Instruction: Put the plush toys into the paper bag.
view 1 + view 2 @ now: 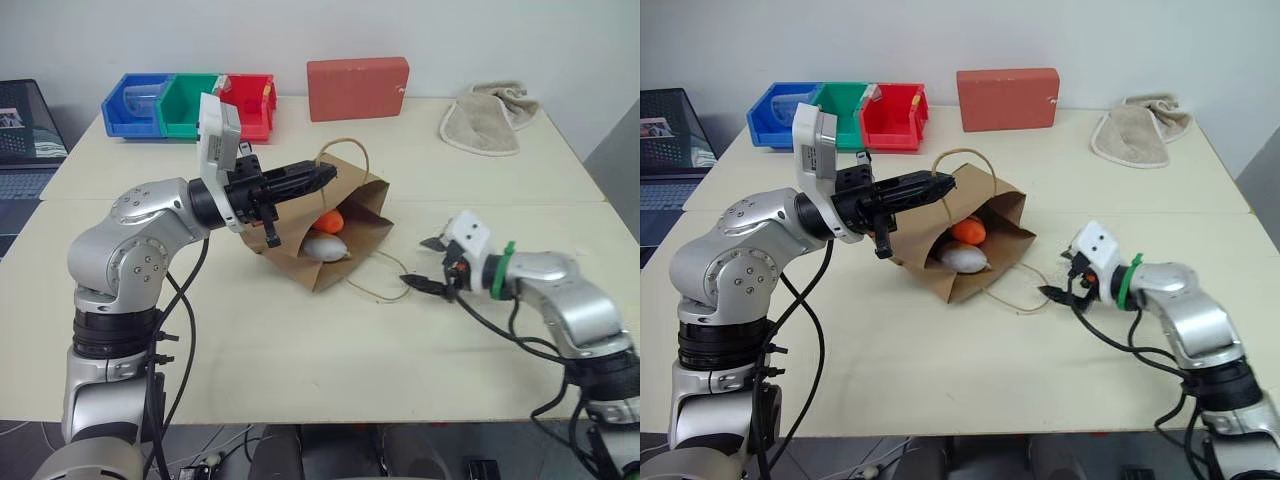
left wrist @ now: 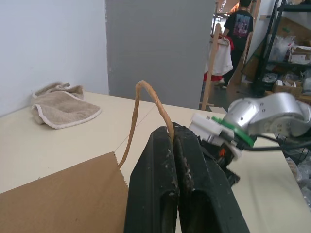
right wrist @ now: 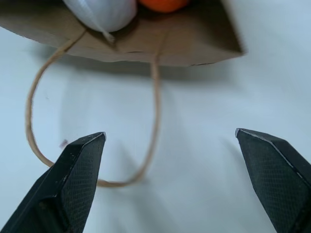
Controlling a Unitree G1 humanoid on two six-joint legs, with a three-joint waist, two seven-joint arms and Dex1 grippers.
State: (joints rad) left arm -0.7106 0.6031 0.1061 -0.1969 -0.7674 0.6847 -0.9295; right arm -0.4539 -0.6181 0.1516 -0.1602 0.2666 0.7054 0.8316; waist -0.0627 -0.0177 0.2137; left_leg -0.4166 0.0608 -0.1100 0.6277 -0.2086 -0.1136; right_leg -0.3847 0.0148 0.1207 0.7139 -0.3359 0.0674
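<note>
I see both plush toys, the carrot (image 1: 331,220) and the egg (image 1: 328,248), lying inside the paper bag (image 1: 345,235). My left gripper (image 1: 327,176) pinches the bag's upper handle; my right gripper (image 1: 428,264) is spread wide, empty. Task looks essentially complete.

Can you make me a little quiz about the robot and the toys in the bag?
1. True or false: the orange carrot toy lies inside the paper bag.
2. What does the left gripper pinch? A) the beige towel B) the bag's cord handle C) the red box
3. Fill in: the right gripper is ____ and holds nothing.

Key: 1 true. 2 B. 3 open.
</note>
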